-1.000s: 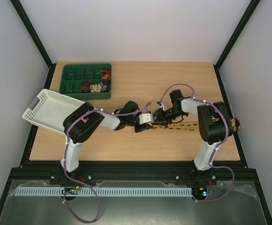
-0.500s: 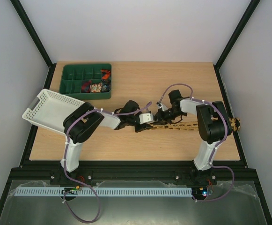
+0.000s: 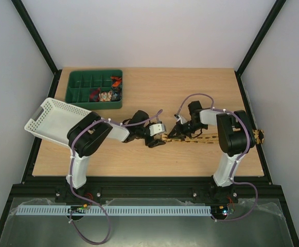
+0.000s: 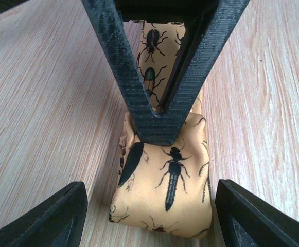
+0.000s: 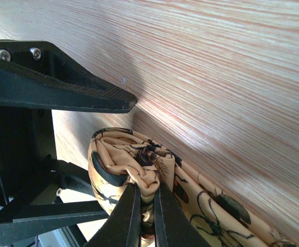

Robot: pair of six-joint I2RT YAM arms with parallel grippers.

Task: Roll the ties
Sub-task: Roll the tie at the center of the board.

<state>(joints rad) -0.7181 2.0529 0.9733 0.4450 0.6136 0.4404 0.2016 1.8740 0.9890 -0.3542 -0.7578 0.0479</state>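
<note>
**One tie (image 4: 167, 180), gripped at its folded end**

The right claw (image 5: 145, 191) is pinched tight on a bunched fold of the tan-gold, beetle-printed fabric. The left claw (image 4: 152, 206) is spread wide, one finger on either side of that folded end, and clear of the cloth. From there the rest lies as a flat strip across the bench (image 3: 190, 87) to its right edge.

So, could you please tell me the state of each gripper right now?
Left gripper: open, straddling the folded end of the beetle-print tie.
Right gripper: closed, pinching the beetle-print tie.
</note>
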